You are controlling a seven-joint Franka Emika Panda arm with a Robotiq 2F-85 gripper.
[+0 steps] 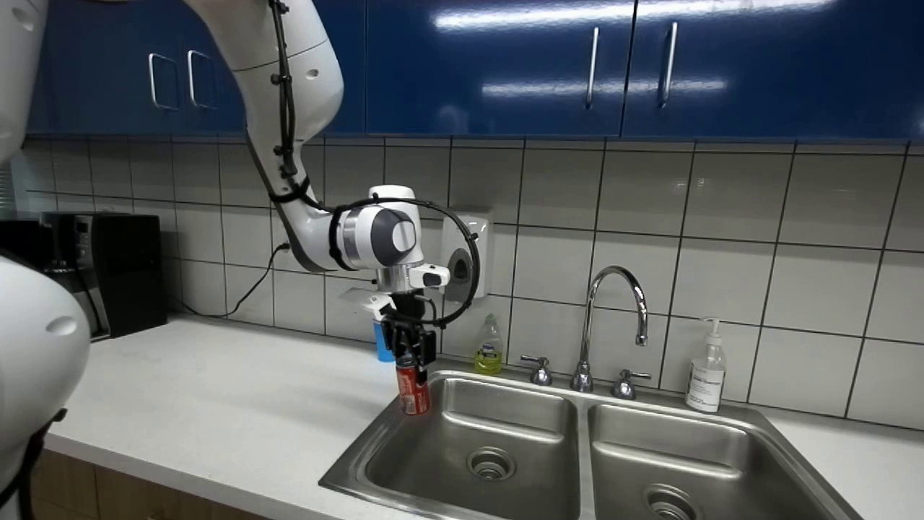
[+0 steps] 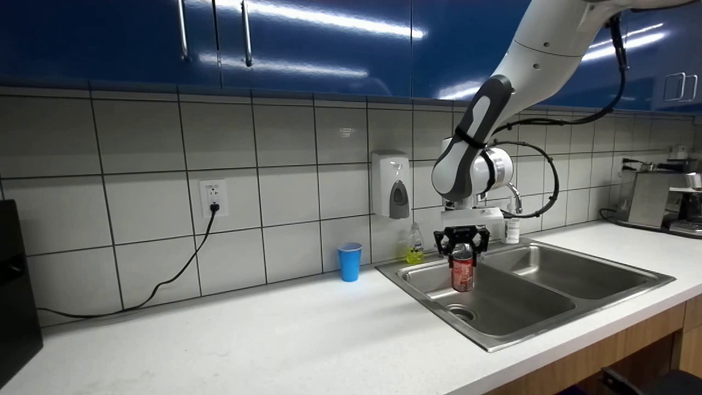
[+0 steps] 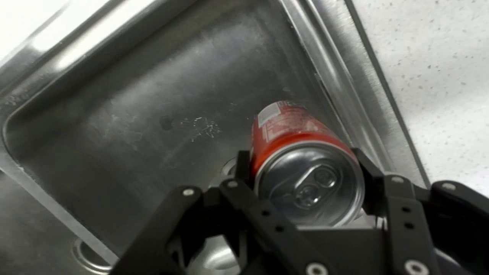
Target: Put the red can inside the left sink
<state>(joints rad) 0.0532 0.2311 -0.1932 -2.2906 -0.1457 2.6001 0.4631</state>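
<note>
The red can (image 1: pixel 413 393) (image 2: pixel 462 274) is upright in my gripper (image 1: pixel 413 361), its silvery top up. My gripper also shows in an exterior view (image 2: pixel 463 258), with its fingers on both sides of the can's upper end. In the wrist view the can (image 3: pixel 290 120) sits between the two black fingertips of my gripper (image 3: pixel 303 164), which touch its sides. The left sink (image 1: pixel 534 451) (image 2: pixel 513 312) is below the can. In the wrist view the can is over this basin (image 3: pixel 153 95), close to its side wall. The basin's drain is partly hidden by a finger there.
The right basin (image 1: pixel 671 462) adjoins across a steel divider. The faucet (image 1: pixel 588 325), a yellow-green soap bottle (image 1: pixel 489 350) and a white pump bottle (image 1: pixel 706 375) stand at the sink's back edge. A blue cup (image 2: pixel 349 262) stands on the counter near the wall. A soap dispenser (image 2: pixel 390 184) hangs above.
</note>
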